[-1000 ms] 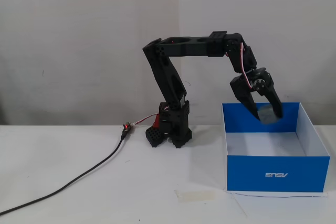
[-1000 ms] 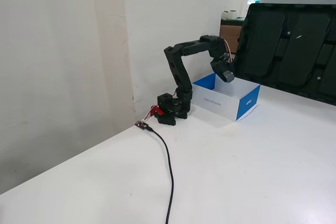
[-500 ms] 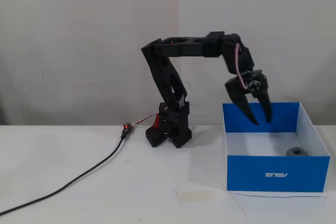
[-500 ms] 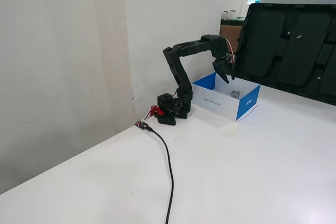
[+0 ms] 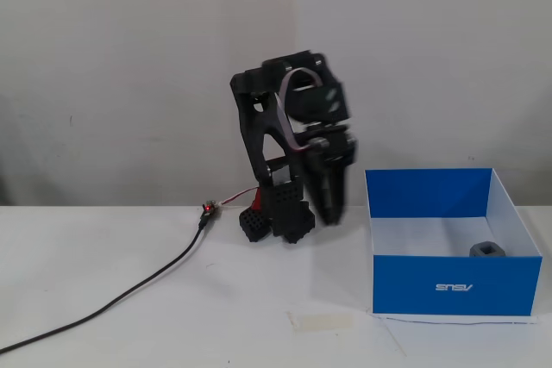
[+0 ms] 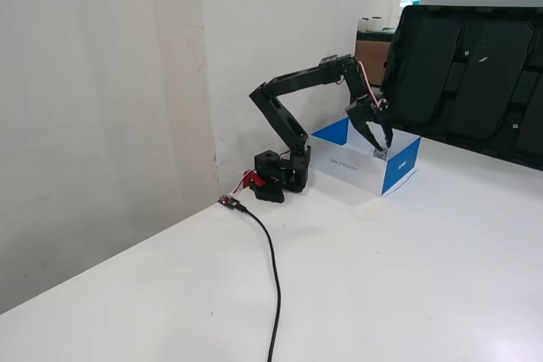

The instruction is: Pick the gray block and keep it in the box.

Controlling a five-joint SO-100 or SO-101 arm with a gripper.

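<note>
pale walls and a white bench [image 5: 129, 299] fill a fixed view from the front, where the black arm [image 5: 276, 144] is folded near its base and blurred; the jaws [image 5: 330, 204] hang pointing down just left of the box [image 5: 457, 286], outside its blue wall, and the blur hides how far apart they stand. the gray block [image 5: 486, 250] lies on the white floor of the box, toward its front right corner, well to the right of the jaws and lower than them; it shows as a small gray lump with a dark hole on top and no clear long axis. a black cable [image 5: 129, 295] runs off to the left. in a fixed view from the side, the jaws [image 6: 377, 135] hang over the box [image 6: 366, 163], parted and holding nothing, and the gray block [image 6: 379, 155] sits just below them as a tiny gray speck. the block being in the box, the task looks done.
</note>
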